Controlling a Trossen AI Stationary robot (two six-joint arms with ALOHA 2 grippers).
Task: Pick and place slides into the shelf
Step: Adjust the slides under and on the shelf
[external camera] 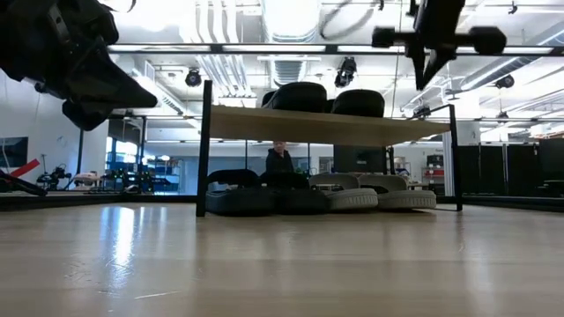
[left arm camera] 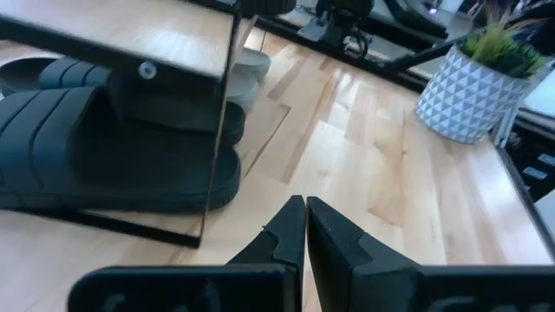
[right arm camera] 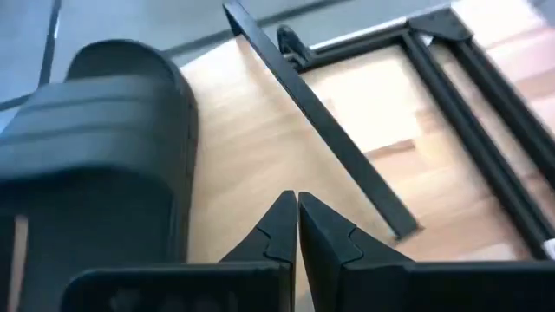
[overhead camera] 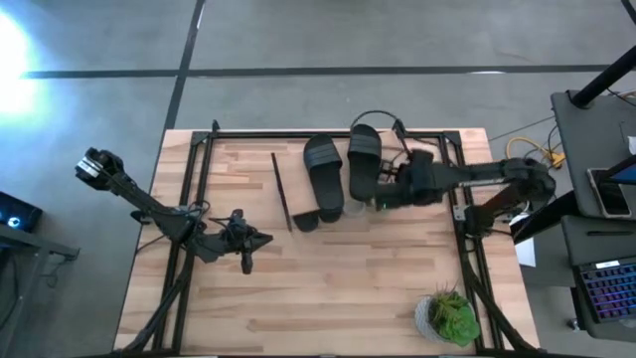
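The shelf (external camera: 326, 125) stands at the table's far middle, a light plank on thin black legs. Two black slides (overhead camera: 323, 167) (overhead camera: 364, 159) lie side by side on its top. Under it, on the table, sit two black slides (external camera: 238, 199) and two light grey slides (external camera: 379, 195). My right gripper (right arm camera: 297, 212) is shut and hovers by the shelf's right end (overhead camera: 383, 196), next to the right-hand black slide (right arm camera: 95, 147). My left gripper (left arm camera: 305, 217) is shut and empty, and it waits over the table's left middle (overhead camera: 246, 261), facing the shelf's lower black slide (left arm camera: 113, 147).
A potted green plant (overhead camera: 452, 316) in a white faceted pot stands at the table's near right corner. Black frame rails (overhead camera: 189, 189) run along the table's left and right sides. Bare wood (overhead camera: 328, 288) lies between the shelf and the near edge.
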